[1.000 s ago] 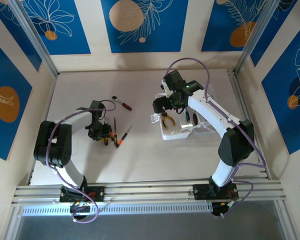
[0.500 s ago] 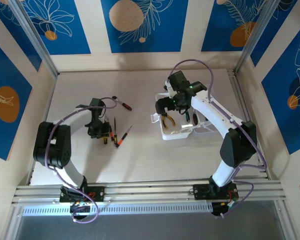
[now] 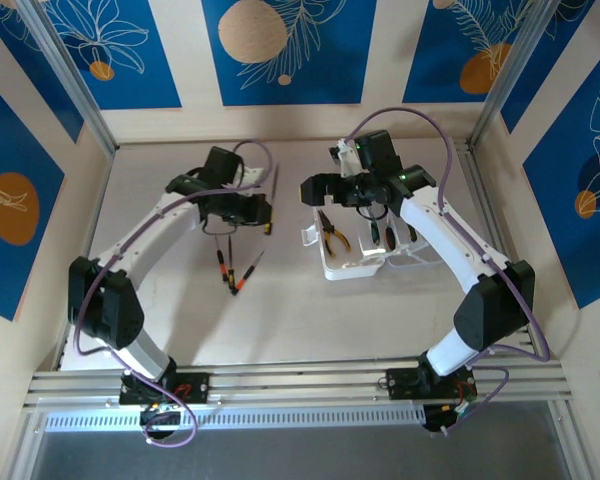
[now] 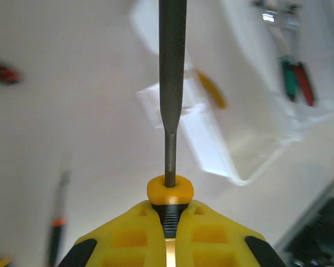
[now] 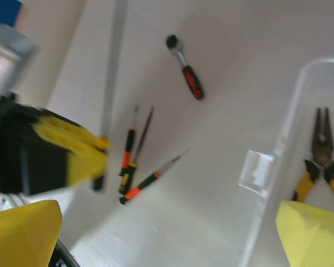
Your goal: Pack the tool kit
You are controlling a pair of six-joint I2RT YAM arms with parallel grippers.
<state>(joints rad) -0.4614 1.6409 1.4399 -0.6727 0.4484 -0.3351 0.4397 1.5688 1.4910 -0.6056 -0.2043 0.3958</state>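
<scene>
While the left gripper (image 4: 168, 216) clamps a tool (image 4: 172, 83) left of the case (image 3: 355, 269), the right gripper (image 5: 167, 228) gapes above the case's left edge. Pliers (image 5: 322, 146) lie inside.

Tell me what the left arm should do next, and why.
Probably carry the file right, to the open right gripper, and let go once that one has closed on it. The left tool is shut on the file's handle, and the open case lies to its right with pliers already inside.

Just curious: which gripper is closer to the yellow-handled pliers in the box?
Right. The right gripper hangs open beside the pliers; the left gripper is farther left, over the table.
</scene>
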